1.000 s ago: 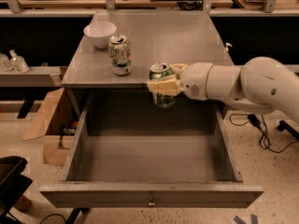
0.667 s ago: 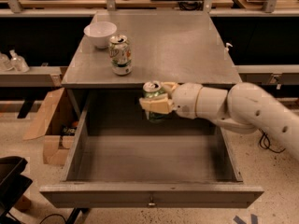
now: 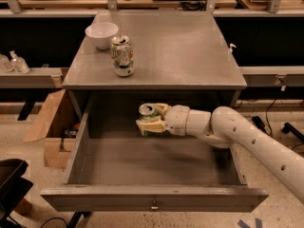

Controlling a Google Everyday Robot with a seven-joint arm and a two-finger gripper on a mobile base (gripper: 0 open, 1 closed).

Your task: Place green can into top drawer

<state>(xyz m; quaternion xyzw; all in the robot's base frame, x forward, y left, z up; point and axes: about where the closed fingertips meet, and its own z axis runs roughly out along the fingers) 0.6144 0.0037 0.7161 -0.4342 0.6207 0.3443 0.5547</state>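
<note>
Green can (image 3: 148, 113), dark, silver-rimmed, upright in fingers (image 3: 146, 125) inside top drawer (image 3: 152, 199).

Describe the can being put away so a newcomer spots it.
The grey cabinet has its top drawer pulled open. Toward the drawer's back, the gripper grips the green can. It is dark green, unlike the white-and-green can on the cabinet top beside the white bowl.

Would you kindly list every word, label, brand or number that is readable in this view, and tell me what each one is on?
No text here can be read.
On the white-and-green can on the cabinet top: green lettering and a red mark, too blurred to read.
On the green can, gripped by the end effector over the open top drawer: no legible text.
On the bowl: no markings visible.
</note>
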